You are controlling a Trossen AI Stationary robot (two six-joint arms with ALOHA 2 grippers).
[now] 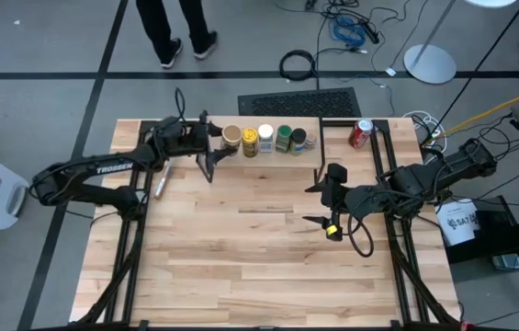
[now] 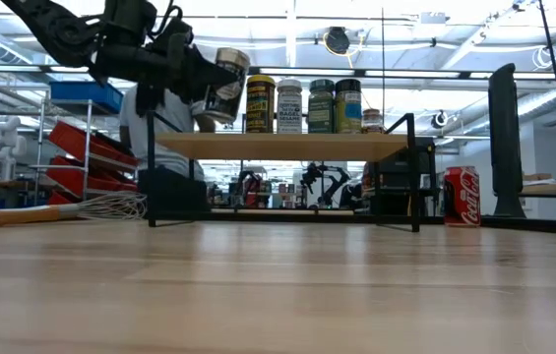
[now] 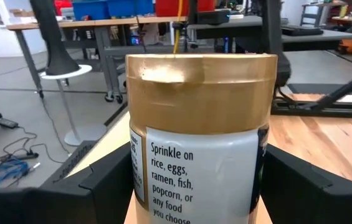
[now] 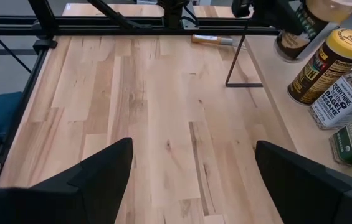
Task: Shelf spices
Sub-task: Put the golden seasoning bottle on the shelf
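Fingers (image 3: 300, 186) of the left gripper (image 2: 194, 84) clamped on the tan-lidded jar (image 2: 224, 87), tilted, just above the shelf (image 2: 287, 146) at its left end, beside the yellow-lidded jar (image 2: 260, 103). Best to level the jar first, lower until the base sits flat (not dropped), then release without knocking the row. Right gripper (image 1: 321, 204) spread wide, waiting over mid-table, well apart.
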